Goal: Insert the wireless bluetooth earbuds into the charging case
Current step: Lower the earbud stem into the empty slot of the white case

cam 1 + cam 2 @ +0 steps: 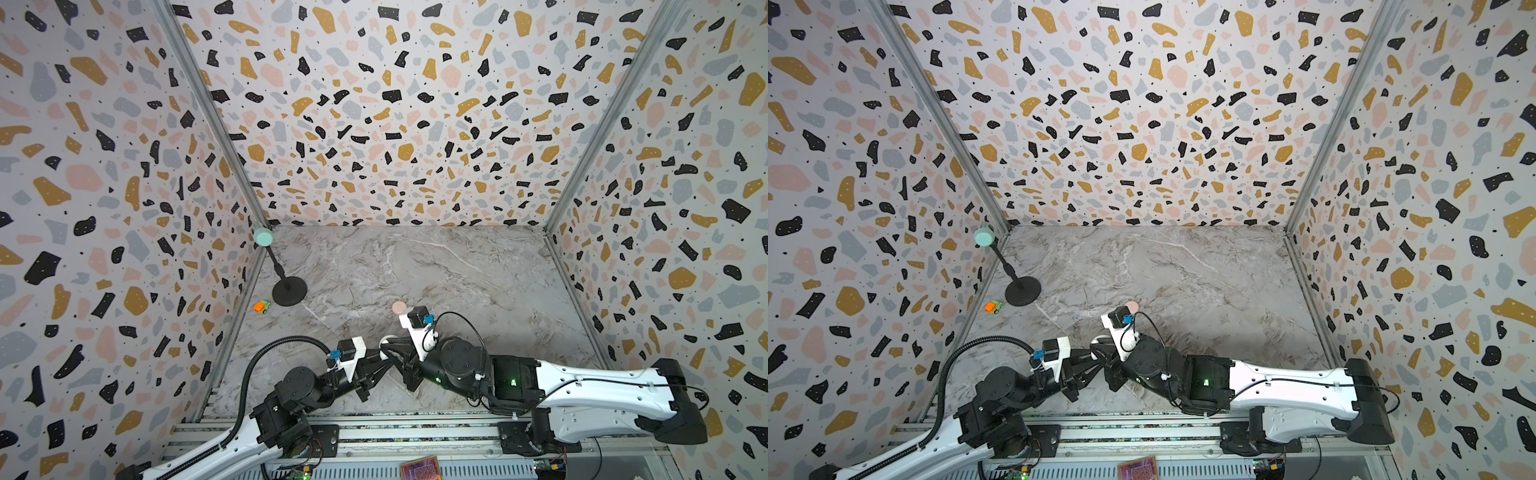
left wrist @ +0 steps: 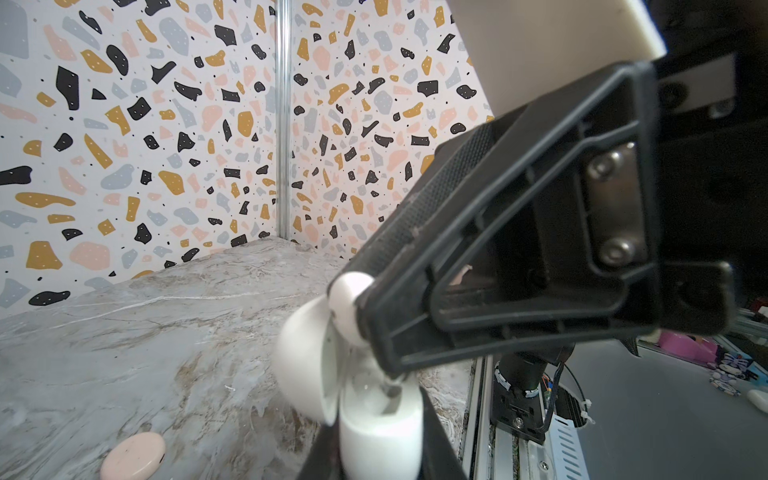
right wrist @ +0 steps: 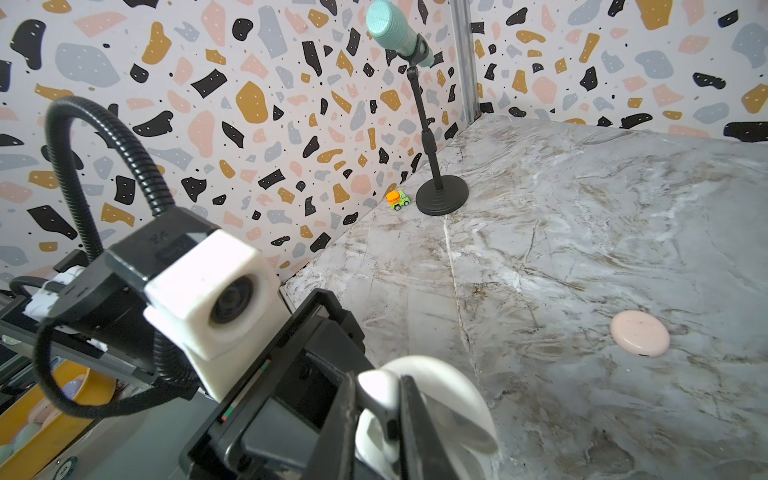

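Two round cases are in view: one white case [image 2: 382, 436], open, and one pink case [image 3: 640, 332], shut. Only one earbud [image 3: 372, 392] can be counted. Near the table's [image 1: 457, 270] left edge stand one toy truck [image 1: 262, 307] and one microphone [image 1: 263, 237] on its stand.

In the left wrist view the earbud [image 2: 349, 309] is blurred, its stem buried between the fingers [image 2: 415, 232] of the right gripper [image 1: 390, 348]. The open white charging case [image 2: 374, 419] below it runs off the bottom edge, its wells too smeared to read. Near the middle of the front edge of the bench [image 1: 457, 282], both top views show that case only as a sliver. The left gripper [image 1: 380, 356] and the right gripper cover the rest, and the earbud is hidden there. In a top view the right wrist camera [image 1: 1119, 318] hides part of the pink case [image 1: 1133, 306]. Off the bench, a yellow bin [image 3: 75, 399] is cut off, its contents blurred.
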You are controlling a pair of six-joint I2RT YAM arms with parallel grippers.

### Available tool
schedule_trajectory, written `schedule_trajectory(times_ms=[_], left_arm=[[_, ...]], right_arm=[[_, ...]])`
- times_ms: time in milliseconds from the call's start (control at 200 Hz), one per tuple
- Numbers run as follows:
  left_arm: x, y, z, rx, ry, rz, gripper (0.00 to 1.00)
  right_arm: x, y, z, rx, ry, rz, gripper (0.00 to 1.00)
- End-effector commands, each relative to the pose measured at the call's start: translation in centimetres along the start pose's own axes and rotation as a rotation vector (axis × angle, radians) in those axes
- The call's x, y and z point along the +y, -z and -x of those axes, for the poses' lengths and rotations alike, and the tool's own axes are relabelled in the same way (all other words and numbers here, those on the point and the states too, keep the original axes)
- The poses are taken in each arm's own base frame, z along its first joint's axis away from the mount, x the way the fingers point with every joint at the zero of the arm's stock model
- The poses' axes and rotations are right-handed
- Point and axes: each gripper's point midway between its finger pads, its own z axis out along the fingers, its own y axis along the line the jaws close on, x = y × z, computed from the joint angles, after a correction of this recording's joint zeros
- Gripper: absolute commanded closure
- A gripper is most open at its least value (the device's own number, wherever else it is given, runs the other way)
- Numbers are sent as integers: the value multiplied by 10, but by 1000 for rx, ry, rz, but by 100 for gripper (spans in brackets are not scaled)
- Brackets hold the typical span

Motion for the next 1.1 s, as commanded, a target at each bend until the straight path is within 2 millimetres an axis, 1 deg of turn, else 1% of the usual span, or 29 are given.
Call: schedule_trajectory(times_ms=[0, 526, 1096], left_arm=[[-4, 3, 19, -81, -5, -19, 100], [-2, 4, 21, -88, 1, -9, 100], [0, 4, 22, -92, 1, 4, 100]], right_arm=[[-1, 4, 4, -21, 4, -8, 84], [-1, 4, -4, -7, 0, -5, 83], [-2, 6, -3, -12, -4, -9, 78]])
